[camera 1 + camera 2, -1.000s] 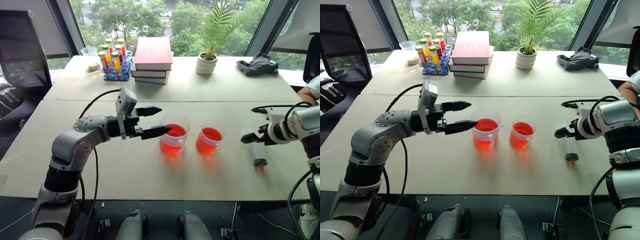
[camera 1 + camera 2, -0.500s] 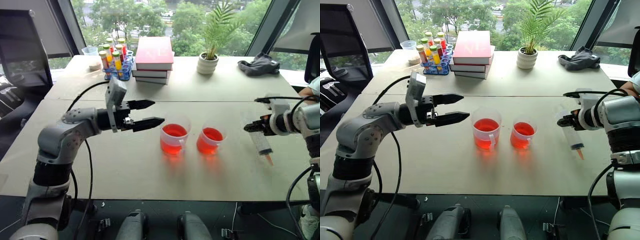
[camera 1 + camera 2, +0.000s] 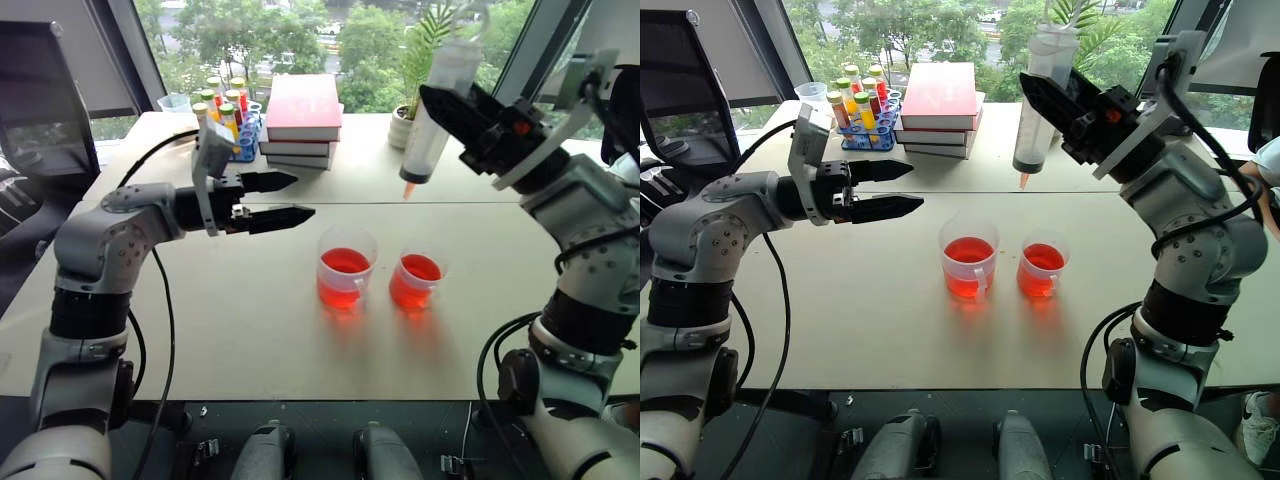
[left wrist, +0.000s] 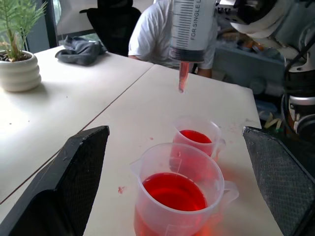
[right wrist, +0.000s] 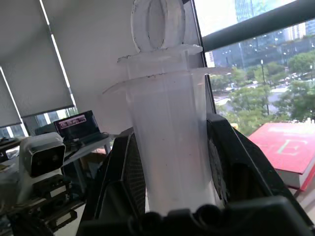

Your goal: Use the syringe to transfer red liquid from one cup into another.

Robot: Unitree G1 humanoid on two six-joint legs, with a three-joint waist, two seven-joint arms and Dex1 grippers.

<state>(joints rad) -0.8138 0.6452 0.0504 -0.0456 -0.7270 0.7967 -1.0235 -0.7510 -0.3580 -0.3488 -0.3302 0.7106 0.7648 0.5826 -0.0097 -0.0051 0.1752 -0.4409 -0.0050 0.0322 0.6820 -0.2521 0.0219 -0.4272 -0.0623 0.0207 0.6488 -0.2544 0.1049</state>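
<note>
My right gripper (image 3: 432, 95) is shut on the syringe (image 3: 1039, 100), a wide clear barrel held high and nearly upright with its orange-red tip pointing down. The tip hangs above and behind the two cups. The taller cup (image 3: 346, 268) with a flared rim and the smaller cup (image 3: 418, 280) stand side by side mid-table, both holding red liquid (image 4: 174, 191). My left gripper (image 3: 303, 195) is open and empty, hovering level just left of the taller cup. The syringe barrel (image 5: 170, 142) sits between the right fingers.
A stack of books (image 3: 305, 115), a rack of capped tubes (image 3: 225, 125) and a small clear cup (image 3: 175, 102) stand at the back. A potted plant (image 4: 17, 69) and a grey cloth (image 4: 81, 49) lie further right. A person in a white shirt (image 4: 157, 34) sits beyond the table.
My right gripper closed on the syringe at the table's right, then swung it up and to the left, turning it tip-down. My left gripper rose a little and drew left.
</note>
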